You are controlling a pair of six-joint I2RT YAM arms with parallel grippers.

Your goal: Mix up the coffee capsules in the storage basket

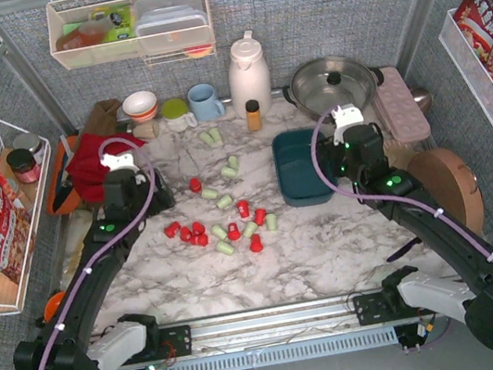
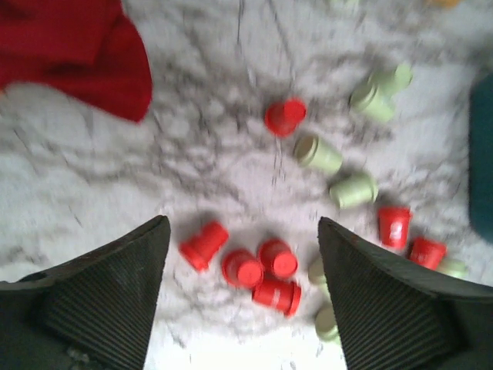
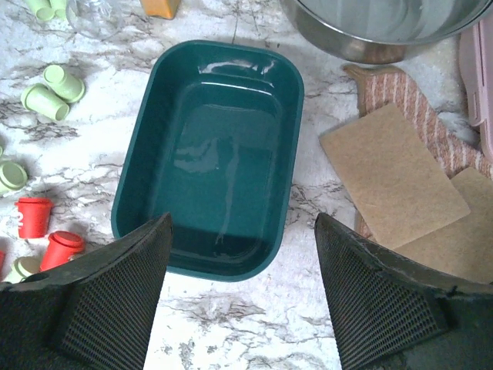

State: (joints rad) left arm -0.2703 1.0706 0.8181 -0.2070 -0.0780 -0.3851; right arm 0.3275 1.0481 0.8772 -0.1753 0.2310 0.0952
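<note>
- Now, the left tool [image 2: 243, 231] hangs over the marble desk [image 1: 331, 247] with its jaws spread wide and nothing held between them.
- Just past its fingertips, low in the left wrist view, lies a tight knot of red capsules [image 2: 258, 271]. Mint green capsules [image 2: 350, 187] trail off toward the upper right of that frame, and a red cloth [image 2: 69, 54] fills the upper left.
- The right tool [image 3: 243, 227] also stands wide open and empty, poised over the lower end of the teal storage basket [image 3: 223, 154], which shows no capsule inside.
- In the top view the coffee capsules [image 1: 226, 218] are scattered across the middle of the desk, all to the left of the storage basket [image 1: 300, 169], which sits right of centre with its long axis running up and down the frame.
- The left arm is plainly nearer the capsules and the right arm nearer the basket. So, as I judge it, any capsule has to travel rightward across the frame and over the basket's long left wall.
- None has gone in yet, so the task looks barely started.
</note>
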